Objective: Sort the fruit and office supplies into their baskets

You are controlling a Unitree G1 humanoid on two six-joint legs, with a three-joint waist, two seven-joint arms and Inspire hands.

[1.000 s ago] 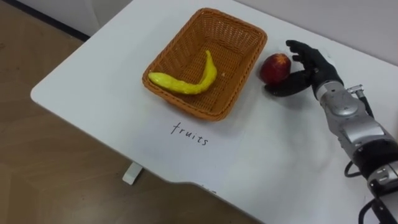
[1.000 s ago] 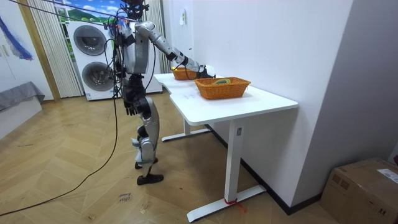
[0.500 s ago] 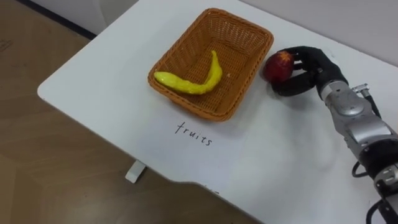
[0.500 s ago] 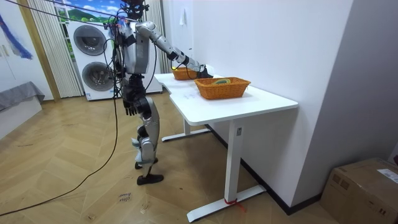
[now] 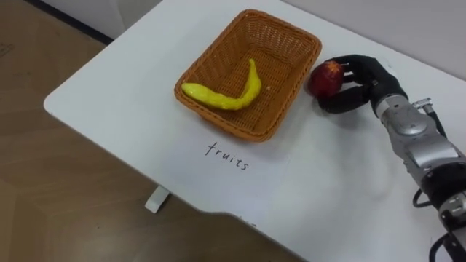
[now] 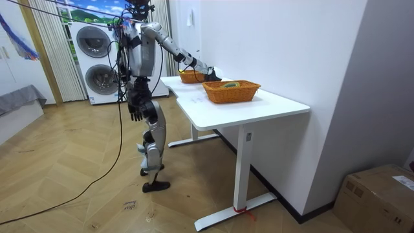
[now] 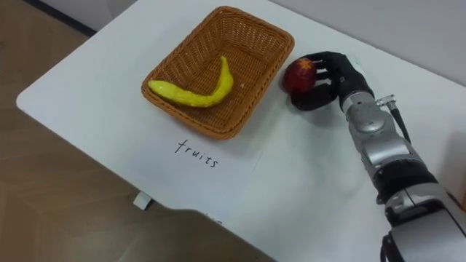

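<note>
Nearest edge first: one white table (image 5: 109, 94), and a single handwritten word (image 5: 227, 155) on its top. Just behind that word sits a wicker basket (image 5: 280, 40), and inside it, count it, one banana (image 5: 226, 98), yellow, curved, lying across the floor of the basket. That's the only thing in there.

Now to the basket's right side: one apple (image 5: 325, 78), red, outside the basket and just beside its right rim. The right hand (image 5: 368, 73) has it, fingers curled over the top and thumb wrapped underneath, a closed grasp around the fruit. The apple is resting on the table, not raised off it.

Out to the room view: the robot stands upright at the long side of the table, right arm stretched over it. There are two baskets on the table here, the second basket (image 6: 231, 90) nearer the camera, with something in it I can't make out. The left hand (image 6: 135, 111) hangs by the hip; it is open. Behind the robot are two washing machines (image 6: 94, 65), stacked.
</note>
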